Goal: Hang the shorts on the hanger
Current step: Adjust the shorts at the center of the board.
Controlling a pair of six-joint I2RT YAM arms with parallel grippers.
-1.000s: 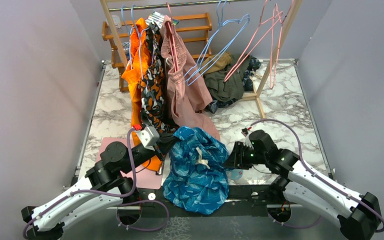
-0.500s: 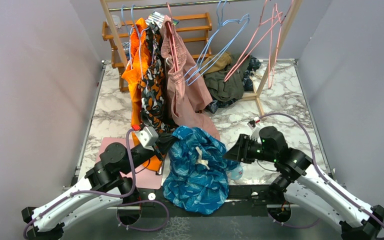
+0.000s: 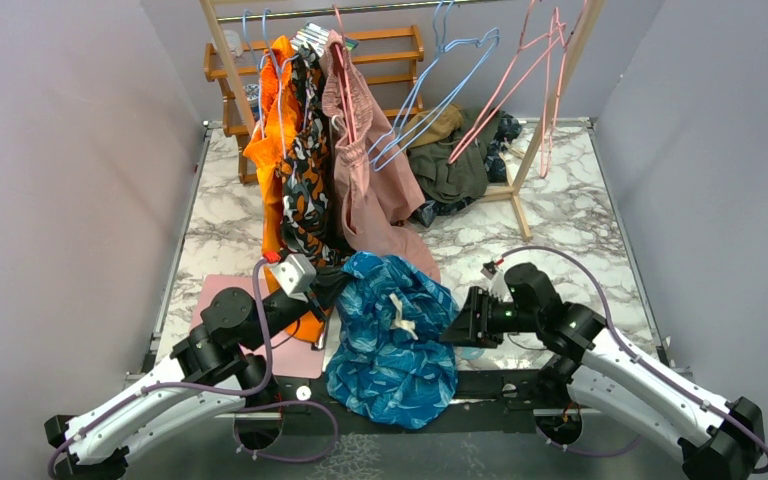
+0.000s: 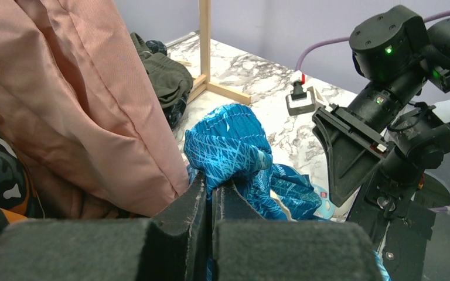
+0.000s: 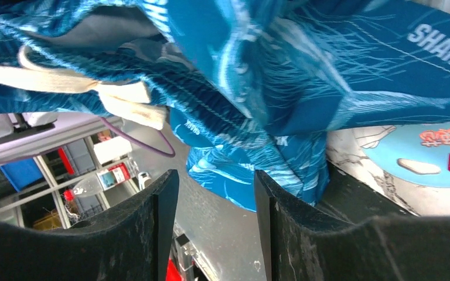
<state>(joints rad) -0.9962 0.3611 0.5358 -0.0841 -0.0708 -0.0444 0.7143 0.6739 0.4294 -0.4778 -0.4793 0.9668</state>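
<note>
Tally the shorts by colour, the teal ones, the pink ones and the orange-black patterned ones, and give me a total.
Teal-blue shorts: 1
Dusty-pink shorts: 1
Orange-black patterned shorts: 1
Total: 3

Shorts between the two arms at the table's near edge.
The shorts [image 3: 395, 330] hang bunched from the left gripper, over the table's front edge. The left gripper [image 3: 330, 287] pinches their left side, and the right gripper [image 3: 457, 325] sits just to their right. Behind, the hanger [image 3: 508, 97] hangs at the right of the rack [image 3: 230, 68], above a clothes heap [image 3: 455, 160].
</note>
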